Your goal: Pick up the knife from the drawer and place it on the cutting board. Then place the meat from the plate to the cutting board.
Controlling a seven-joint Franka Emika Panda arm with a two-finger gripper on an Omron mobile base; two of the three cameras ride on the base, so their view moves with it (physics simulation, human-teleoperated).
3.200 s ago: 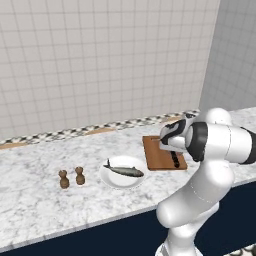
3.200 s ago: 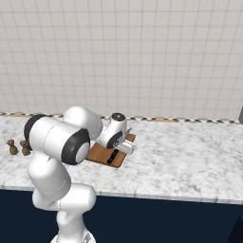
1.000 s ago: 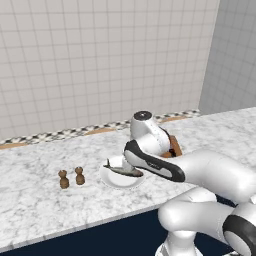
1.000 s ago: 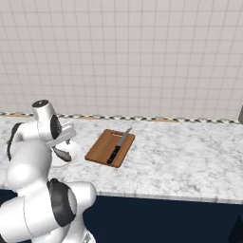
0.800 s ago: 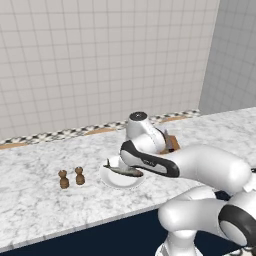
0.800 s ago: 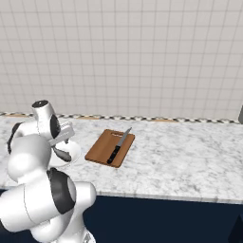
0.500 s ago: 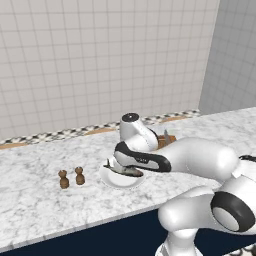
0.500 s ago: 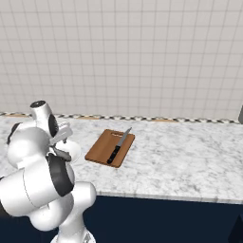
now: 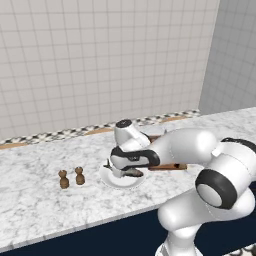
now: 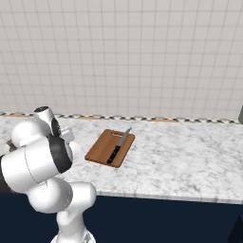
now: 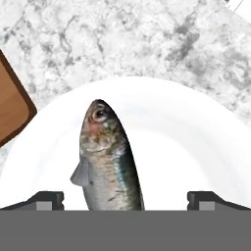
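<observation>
The knife (image 10: 118,145) lies flat on the brown board (image 10: 103,150), blade toward the wall. The grey fish (image 11: 105,159) lies on the white plate (image 11: 181,142), seemingly just beside the board.

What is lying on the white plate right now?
The fish lies on the plate, head toward the rim on the board's side, between the open pincer fingertips. Its tail end is cut off at the bottom of the hand view, and the arm covers part of the plate in the left base view.
</observation>
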